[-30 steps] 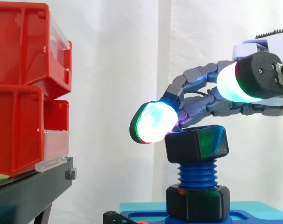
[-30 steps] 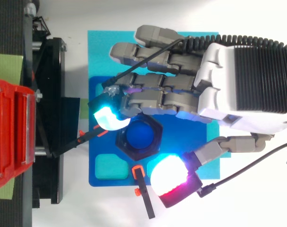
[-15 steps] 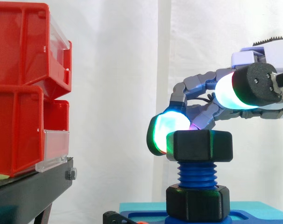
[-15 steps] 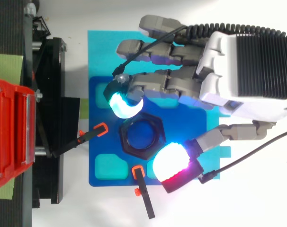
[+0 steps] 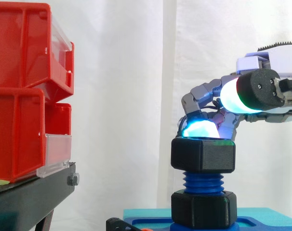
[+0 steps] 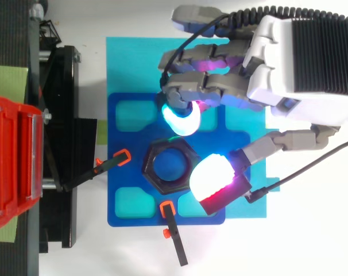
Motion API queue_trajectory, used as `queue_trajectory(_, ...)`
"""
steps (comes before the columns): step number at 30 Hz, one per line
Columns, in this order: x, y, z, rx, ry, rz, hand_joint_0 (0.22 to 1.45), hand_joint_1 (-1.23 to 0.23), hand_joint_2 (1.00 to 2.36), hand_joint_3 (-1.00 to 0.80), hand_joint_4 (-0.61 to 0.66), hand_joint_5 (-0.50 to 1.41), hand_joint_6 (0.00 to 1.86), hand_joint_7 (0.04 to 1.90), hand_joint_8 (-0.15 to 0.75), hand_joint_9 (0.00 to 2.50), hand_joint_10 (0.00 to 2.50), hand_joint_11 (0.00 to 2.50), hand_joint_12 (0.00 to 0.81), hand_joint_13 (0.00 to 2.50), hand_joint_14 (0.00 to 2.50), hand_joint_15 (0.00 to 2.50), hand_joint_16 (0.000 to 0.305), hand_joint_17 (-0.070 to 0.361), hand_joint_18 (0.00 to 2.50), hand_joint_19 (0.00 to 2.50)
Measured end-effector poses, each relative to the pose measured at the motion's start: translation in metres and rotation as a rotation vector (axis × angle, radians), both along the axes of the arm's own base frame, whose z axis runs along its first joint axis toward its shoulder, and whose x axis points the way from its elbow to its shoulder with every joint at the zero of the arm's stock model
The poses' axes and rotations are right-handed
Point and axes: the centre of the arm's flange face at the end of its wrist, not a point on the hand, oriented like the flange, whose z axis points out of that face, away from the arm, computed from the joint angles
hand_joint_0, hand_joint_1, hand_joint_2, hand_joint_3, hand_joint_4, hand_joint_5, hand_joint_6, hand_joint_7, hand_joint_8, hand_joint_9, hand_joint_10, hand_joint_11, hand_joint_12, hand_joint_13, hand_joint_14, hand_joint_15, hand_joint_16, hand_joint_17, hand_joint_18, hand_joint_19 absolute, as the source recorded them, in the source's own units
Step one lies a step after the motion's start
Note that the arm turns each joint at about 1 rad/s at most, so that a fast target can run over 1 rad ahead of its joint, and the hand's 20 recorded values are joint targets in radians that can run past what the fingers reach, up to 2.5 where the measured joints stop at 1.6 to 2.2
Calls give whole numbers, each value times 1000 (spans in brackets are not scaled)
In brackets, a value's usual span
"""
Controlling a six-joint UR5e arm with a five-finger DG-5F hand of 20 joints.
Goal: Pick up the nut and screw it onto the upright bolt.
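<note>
Black hex nut [image 5: 203, 155] sits on top of upright blue threaded bolt [image 5: 203, 182]. Bolt foot cut off at frame bottom. Hand [image 6: 303, 63] curled, gripping nothing. Cyan fingertip [image 5: 199, 131] half hidden behind nut rim, contact unclear. Side view: thumb pad [image 5: 242, 91] above nut. Top view: nut bore round, blue plate [image 6: 125, 198] with square recesses.

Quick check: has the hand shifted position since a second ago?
Yes. In the top view the hand has drifted toward the upper right of the picture, away from the red bin at the left edge, which has stayed put.
</note>
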Motion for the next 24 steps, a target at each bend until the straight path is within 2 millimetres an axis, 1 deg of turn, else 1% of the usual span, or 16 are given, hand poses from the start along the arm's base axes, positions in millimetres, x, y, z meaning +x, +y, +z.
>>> queue_trajectory(2,1,-2,3,0,-6,5,497,-394,1000,-500,114,90,503,1383,134,1471,0,0,169,819,0,0,9,20,377,0)
queue_trajectory(4,2,-5,6,0,-10,7,496,-391,1000,-500,105,76,503,1334,145,1466,0,0,171,818,0,0,9,19,382,0)
queue_trajectory(6,2,-7,8,0,-13,8,491,-383,1000,-500,193,28,505,1164,194,1346,0,0,193,740,0,0,12,27,294,0)
queue_trajectory(7,3,-9,10,0,-13,9,489,-380,1000,-500,222,14,505,1126,204,1323,0,0,201,718,0,0,13,28,272,0)
queue_trajectory(8,3,-10,11,0,-15,10,484,-376,1000,-500,264,-13,505,1024,218,1233,0,0,223,675,0,0,15,34,210,0)
queue_trajectory(9,3,-11,13,0,-15,11,480,-375,1000,-500,281,-41,504,948,221,1185,0,0,239,615,0,0,17,37,169,0)
queue_trajectory(10,4,-13,16,0,-16,14,481,-375,1000,-500,285,-45,504,932,228,1158,0,0,240,611,0,0,17,39,160,0)
queue_trajectory(12,6,-15,22,-1,-17,19,470,-373,1000,-500,233,-102,503,766,223,961,0,0,266,477,0,0,23,52,22,0)
queue_trajectory(13,7,-17,27,-2,-15,22,470,-373,1000,-500,225,-112,502,743,218,914,0,0,263,448,0,0,24,54,0,0)
queue_trajectory(15,9,-20,36,-7,-13,28,456,-355,1000,-500,183,-145,502,672,205,624,0,0,285,231,0,0,32,72,0,0)
queue_trajectory(16,10,-22,42,-12,-12,32,453,-348,1000,-500,165,-156,502,658,203,548,0,0,291,173,0,0,34,77,0,0)
queue_trajectory(17,11,-24,48,-17,-12,35,443,-314,1000,-500,145,-181,501,622,190,330,0,0,304,0,0,0,38,85,0,0)
queue_trajectory(18,12,-27,53,-24,-13,37,440,-305,1000,-500,119,-195,501,596,172,207,0,0,308,0,0,0,39,89,0,0)
queue_trajectory(19,13,-29,60,-33,-14,40,440,-305,1000,-500,119,-195,501,596,172,207,0,0,308,0,0,0,39,89,0,0)
queue_trajectory(21,14,-32,68,-47,-16,44,427,-269,1000,-500,94,-214,501,558,150,44,0,0,319,0,0,0,43,97,0,0)
queue_trajectory(24,14,-35,74,-69,-18,53,420,-224,1000,-500,84,-223,501,556,145,0,0,0,320,0,0,0,45,101,0,0)
